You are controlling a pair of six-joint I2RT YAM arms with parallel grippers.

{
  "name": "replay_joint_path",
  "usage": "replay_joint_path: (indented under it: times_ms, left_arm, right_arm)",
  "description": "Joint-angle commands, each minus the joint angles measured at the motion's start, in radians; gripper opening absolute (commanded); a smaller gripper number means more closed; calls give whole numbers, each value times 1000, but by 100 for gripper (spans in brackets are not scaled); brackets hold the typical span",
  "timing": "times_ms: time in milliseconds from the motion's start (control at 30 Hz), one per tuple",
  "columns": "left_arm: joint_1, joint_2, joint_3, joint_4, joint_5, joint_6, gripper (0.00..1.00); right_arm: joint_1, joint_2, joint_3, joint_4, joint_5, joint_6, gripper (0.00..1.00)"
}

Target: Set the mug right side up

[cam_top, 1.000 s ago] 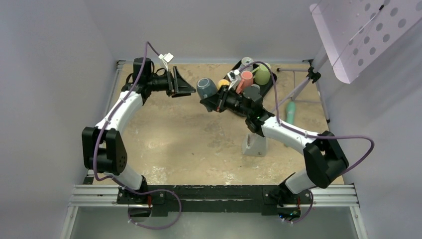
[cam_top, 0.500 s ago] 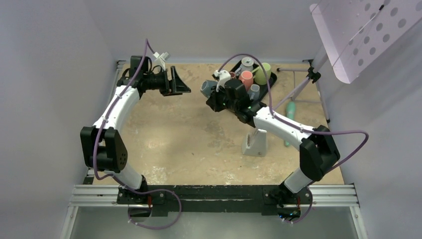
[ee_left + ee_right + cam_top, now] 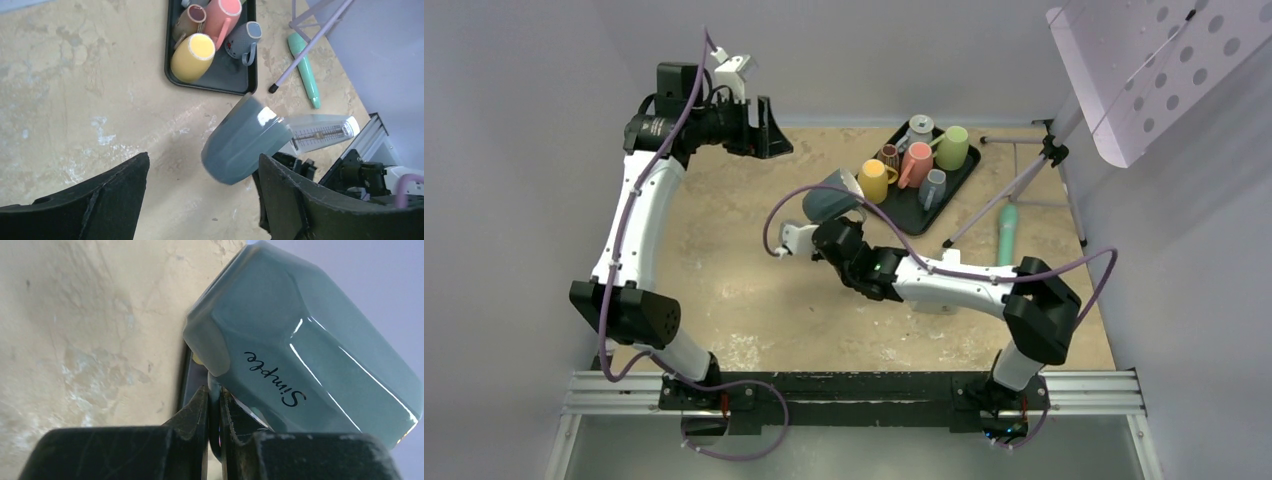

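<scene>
Top external view: over the tan table (image 3: 744, 300) the right arm reaches toward the middle. The grey-blue mug (image 3: 829, 198) hangs in the air just beyond the right gripper (image 3: 827, 222), tilted on its side. The black tray (image 3: 954, 190) lies farther beyond it, to its right. In the right wrist view the fingers are pinched tight on what looks like the handle (image 3: 215, 385). The left gripper (image 3: 772, 130), well off to the left, has its jaws spread on nothing.

A thin pinch on a handle may let the mug swing. So roll the wrist slowly until the mouth faces up, then lower the base flat before letting go.

A second ago the mug was right beside the tray. It has since been swung away, while the left arm rose, drew back and widened its jaws.
</scene>
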Motion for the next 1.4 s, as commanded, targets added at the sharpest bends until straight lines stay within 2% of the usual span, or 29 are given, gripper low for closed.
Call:
replay_joint_path:
  times_ms: [0, 200, 333, 467, 567, 633, 800, 933, 1000, 1100, 1133, 1233, 1333, 1367]
  left_arm:
    - [-94, 53, 132, -190, -119, 119, 84]
    - [-237, 106, 148, -286, -248, 241, 84]
    - [-288, 180, 154, -352, -358, 296, 82]
    - [-328, 248, 190, -402, -404, 326, 82]
    - [-340, 331, 301, -518, -412, 348, 75]
    - [-340, 354, 319, -587, -406, 378, 70]
    - [-350, 292, 228, -590, -435, 438, 60]
    - [-374, 267, 141, -581, -446, 481, 55]
    - [-379, 250, 88, -537, -447, 490, 45]
    - [-380, 234, 53, -497, -437, 493, 7]
    - [-380, 231, 52, -497, -426, 495, 0]
    - [-379, 214, 18, -470, -398, 500, 0]
    - [-365, 185, -57, -372, -416, 476, 0]
    - [-358, 181, -81, -336, -431, 467, 0]
  right_arm:
    - [50, 21, -63, 252, 181, -348, 0]
    - [108, 71, -144, 371, 183, -484, 0]
    - [131, 87, -171, 438, 179, -552, 0]
    - [145, 91, -178, 447, 162, -558, 0]
    - [149, 100, -185, 463, 172, -568, 0]
    - [149, 104, -188, 471, 180, -572, 0]
    - [149, 116, -181, 468, 177, -564, 0]
    - [149, 129, -163, 474, 183, -562, 0]
    - [148, 127, -156, 474, 182, -556, 0]
    - [149, 123, -156, 469, 179, -546, 0]
    - [149, 122, -158, 468, 182, -541, 0]
    - [148, 123, -170, 494, 204, -529, 0]
    - [147, 157, -160, 489, 238, -514, 0]
    - [148, 173, -151, 462, 246, -499, 11]
